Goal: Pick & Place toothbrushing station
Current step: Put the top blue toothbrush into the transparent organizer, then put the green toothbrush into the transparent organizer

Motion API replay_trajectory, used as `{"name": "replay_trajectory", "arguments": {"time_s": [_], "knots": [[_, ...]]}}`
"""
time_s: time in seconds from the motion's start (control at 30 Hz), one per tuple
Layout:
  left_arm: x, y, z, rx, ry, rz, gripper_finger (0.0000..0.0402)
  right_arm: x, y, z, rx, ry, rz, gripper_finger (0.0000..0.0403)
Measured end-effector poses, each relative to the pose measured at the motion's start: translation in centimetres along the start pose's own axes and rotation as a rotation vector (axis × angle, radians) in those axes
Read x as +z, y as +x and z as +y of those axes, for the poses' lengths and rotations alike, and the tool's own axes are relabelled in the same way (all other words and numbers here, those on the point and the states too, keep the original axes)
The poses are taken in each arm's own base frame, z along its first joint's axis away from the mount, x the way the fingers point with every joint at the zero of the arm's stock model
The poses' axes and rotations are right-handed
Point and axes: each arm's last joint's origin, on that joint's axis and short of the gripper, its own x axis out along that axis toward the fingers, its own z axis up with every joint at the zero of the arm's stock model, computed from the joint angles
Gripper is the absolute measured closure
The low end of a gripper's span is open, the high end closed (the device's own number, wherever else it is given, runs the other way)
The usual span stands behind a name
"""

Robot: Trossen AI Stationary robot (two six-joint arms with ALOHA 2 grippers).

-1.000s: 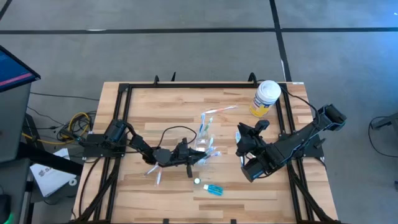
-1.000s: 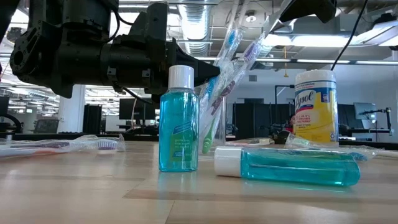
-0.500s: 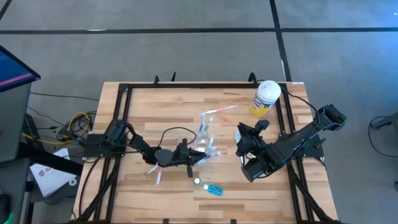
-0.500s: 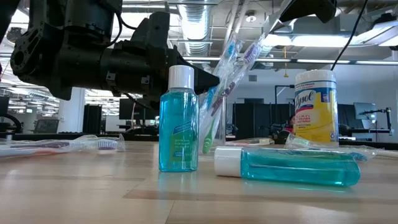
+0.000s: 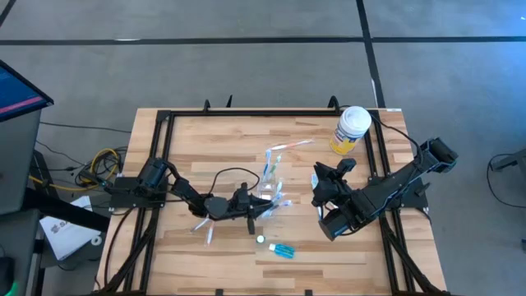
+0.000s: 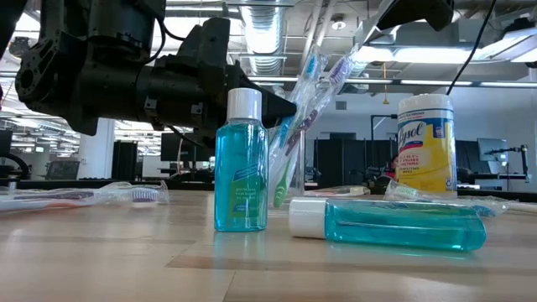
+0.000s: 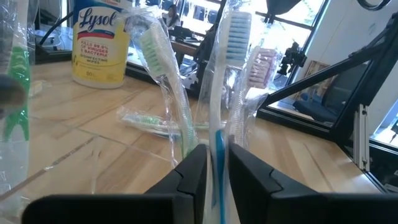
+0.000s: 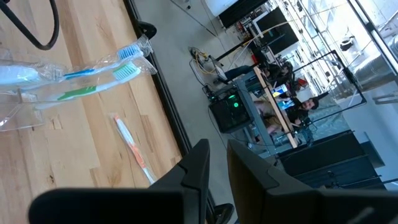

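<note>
The fingers of the left gripper (image 7: 212,163) stand close together, slightly parted around the clear-wrapped handle of a blue toothbrush (image 7: 231,37) whose bristled head rises above them. This gripper sits low at the tabletop's (image 5: 214,144) middle, right at the clear tumbler (image 5: 269,191). In the left wrist view the blue toothbrush runs straight down between the two fingers, with a green toothbrush (image 7: 155,53) and a pink-bristled toothbrush (image 7: 260,62) leaning just beside it, all in clear wrappers and standing in the tumbler.

The right gripper (image 8: 214,155) hangs above the right part of the tabletop, well apart from the tumbler; its fingers are nearly together with only a narrow gap and nothing between them.

The low view shows what the overhead view barely resolves: an upright blue bottle (image 6: 241,164) with a white cap stands in front of the tumbler, and a second blue bottle (image 6: 390,225) lies on its side near it. The yellow wipes canister (image 6: 426,144) stands farther back, at the far right corner in the high view.

The right wrist view shows loose wrapped toothbrushes (image 8: 81,84) lying flat near the tabletop's edge, and an orange toothbrush (image 8: 132,148) beside them. People sit at desks in the room beyond.
</note>
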Motion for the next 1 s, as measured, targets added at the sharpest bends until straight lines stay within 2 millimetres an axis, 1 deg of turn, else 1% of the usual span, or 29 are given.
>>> {"name": "replay_trajectory", "arguments": {"time_s": [0.43,0.53,0.77,0.87,1.0], "knots": [[0.2,0.0,-0.1,-0.026,-0.004,-0.004,0.0276,0.0,0.0,0.0,0.001,0.000,0.001,0.0355],[0.8,0.0,-0.3,-0.032,-0.017,-0.026,0.0266,-0.1,0.1,0.1,0.031,0.005,0.028,0.0355],[2.4,-0.3,-1.1,-0.061,0.038,-0.069,0.0258,-0.4,0.7,0.2,0.142,0.057,0.163,0.0355],[2.9,-0.6,-1.2,-0.067,0.034,-0.077,0.0259,-0.7,1.1,0.4,0.143,0.075,0.189,0.0355],[3.0,-1.3,-0.8,-0.067,0.041,-0.066,0.0259,-1.6,1.7,0.8,0.129,0.110,0.230,0.0355]]}}
